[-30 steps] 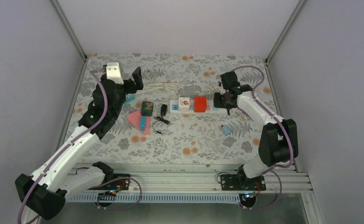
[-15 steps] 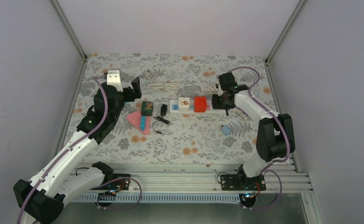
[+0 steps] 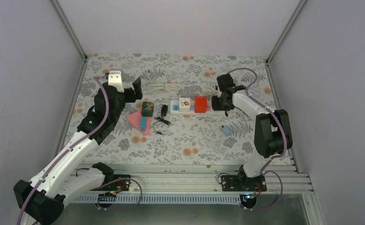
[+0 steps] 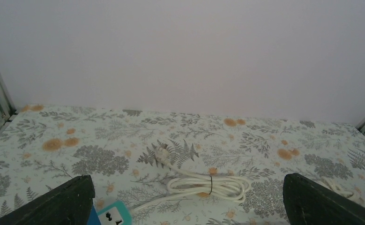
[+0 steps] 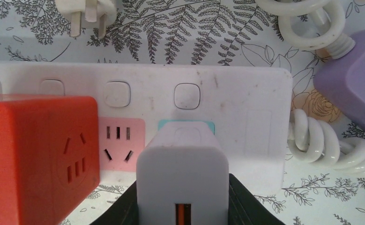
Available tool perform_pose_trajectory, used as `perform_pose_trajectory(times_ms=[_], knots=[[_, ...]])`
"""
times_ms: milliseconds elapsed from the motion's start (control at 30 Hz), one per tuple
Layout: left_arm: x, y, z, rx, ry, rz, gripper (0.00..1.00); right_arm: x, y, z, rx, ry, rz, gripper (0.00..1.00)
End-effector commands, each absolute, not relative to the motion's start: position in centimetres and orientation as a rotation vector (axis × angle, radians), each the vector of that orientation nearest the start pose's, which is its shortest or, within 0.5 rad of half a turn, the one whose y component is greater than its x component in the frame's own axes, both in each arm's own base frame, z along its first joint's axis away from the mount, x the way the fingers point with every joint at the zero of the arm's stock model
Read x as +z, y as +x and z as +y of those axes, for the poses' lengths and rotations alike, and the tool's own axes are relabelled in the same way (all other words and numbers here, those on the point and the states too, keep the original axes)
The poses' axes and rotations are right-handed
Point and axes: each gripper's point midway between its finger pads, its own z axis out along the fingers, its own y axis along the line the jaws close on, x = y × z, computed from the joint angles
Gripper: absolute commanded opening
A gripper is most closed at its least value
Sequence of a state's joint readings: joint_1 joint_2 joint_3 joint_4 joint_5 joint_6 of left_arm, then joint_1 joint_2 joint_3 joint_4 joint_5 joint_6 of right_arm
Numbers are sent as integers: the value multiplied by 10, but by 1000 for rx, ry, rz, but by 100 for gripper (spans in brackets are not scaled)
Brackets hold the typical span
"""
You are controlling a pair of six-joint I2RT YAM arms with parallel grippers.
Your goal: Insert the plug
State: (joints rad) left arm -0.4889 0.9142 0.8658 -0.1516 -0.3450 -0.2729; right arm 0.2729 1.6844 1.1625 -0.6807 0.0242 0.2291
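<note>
In the right wrist view, my right gripper [image 5: 182, 208] is shut on a white block-shaped plug [image 5: 182, 173], with a black finger [image 5: 246, 206] on either side of it. The plug stands right over the teal socket [image 5: 209, 125] of the white power strip [image 5: 246, 93] and hides most of it; its prongs are hidden. From above, the right gripper [image 3: 224, 101] sits at the strip's [image 3: 212, 109] right end. My left gripper [image 3: 132, 86] hangs open at the back left, holding nothing.
On the strip are a red cube adapter [image 3: 200, 104], a white adapter [image 3: 184, 104] and a free pink socket [image 5: 118, 140]. A coiled white cord [image 3: 163, 86], green block [image 3: 147, 108], black adapter [image 3: 164, 110], pink wedge [image 3: 137, 119] and small blue cube [image 3: 226, 131] lie around. A purple block [image 5: 353, 89] lies right of the strip.
The right gripper has come down a little toward the strip with the plug in it. The left arm drew back slightly a second ago and has since stayed still.
</note>
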Motion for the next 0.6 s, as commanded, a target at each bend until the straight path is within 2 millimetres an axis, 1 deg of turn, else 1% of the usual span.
perform_pose_trajectory(times_ms=[0, 167, 400, 567], knots=[[323, 327, -108, -246, -43, 1765, 100, 55, 360, 91, 46, -59, 2833, 18], [323, 325, -107, -245, -46, 1764, 100, 53, 359, 94, 66, -58, 2843, 19], [322, 326, -106, -237, -50, 1770, 100, 27, 347, 88, 23, -17, 2922, 22], [320, 327, -106, -230, -51, 1775, 100, 10, 339, 83, -35, -8, 2973, 21]])
